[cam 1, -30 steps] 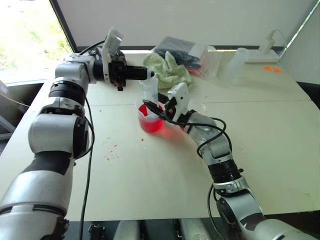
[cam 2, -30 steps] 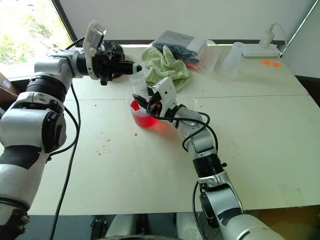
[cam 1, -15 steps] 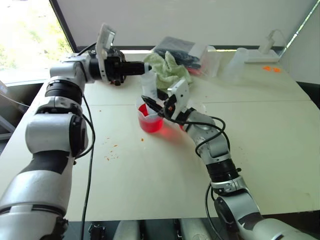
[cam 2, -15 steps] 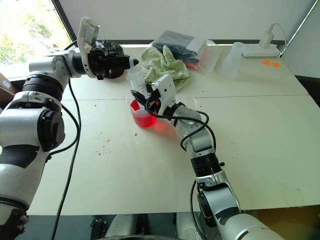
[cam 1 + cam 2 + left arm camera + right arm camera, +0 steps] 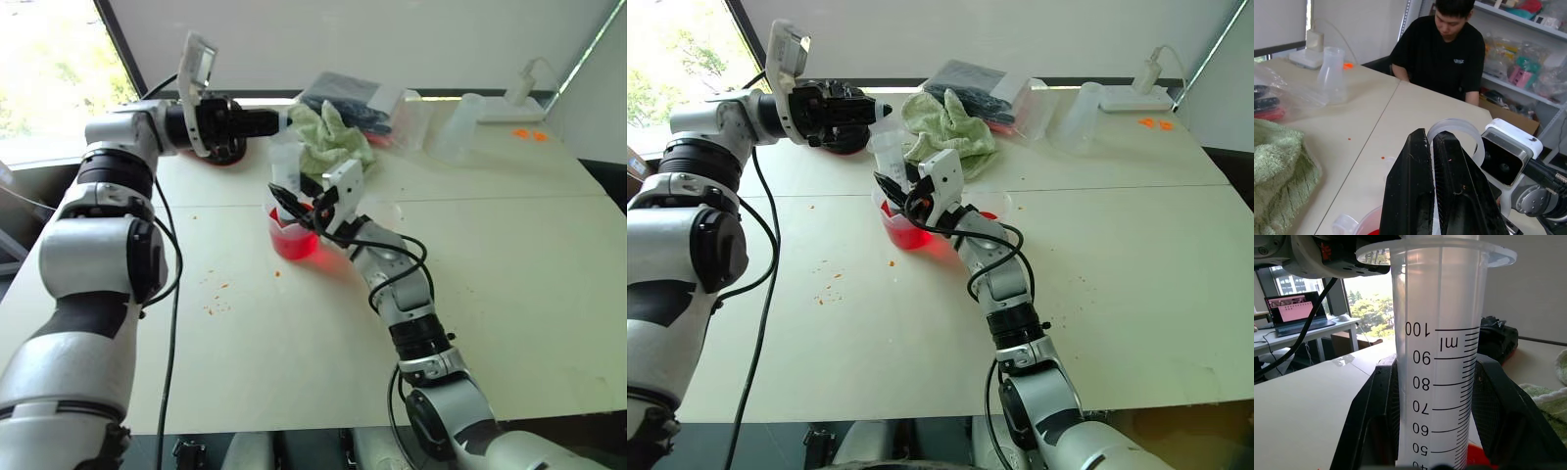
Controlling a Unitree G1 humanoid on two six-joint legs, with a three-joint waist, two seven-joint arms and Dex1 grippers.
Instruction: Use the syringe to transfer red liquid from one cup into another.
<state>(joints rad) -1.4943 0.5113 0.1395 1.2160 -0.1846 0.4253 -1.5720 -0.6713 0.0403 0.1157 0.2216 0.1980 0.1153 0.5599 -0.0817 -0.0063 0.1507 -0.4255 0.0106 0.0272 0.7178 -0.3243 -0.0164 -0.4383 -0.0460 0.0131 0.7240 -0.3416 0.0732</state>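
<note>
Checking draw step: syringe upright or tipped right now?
Upright. The syringe stands nearly vertical, lower end down in the spouted beaker of red liquid; the right pincer clamps its barrel, scale marks running straight up in the right wrist view.

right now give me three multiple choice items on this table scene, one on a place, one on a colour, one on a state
1. Where does the large clear plastic syringe stand?
A. upright over the clear spouted beaker
B. flat on the green towel
C. on the floor

2. What colour is the liquid in that beaker?
A. blue
B. red
C. yellow

3. How is the right gripper?
A. wide open, holding nothing
B. resting flat on the table
C. shut on the syringe barrel

Key: 1 A, the barrel rises from the beaker; 2 B, it shows bright red through the wall; 3 C, its black fingers press both sides of the barrel.
</note>
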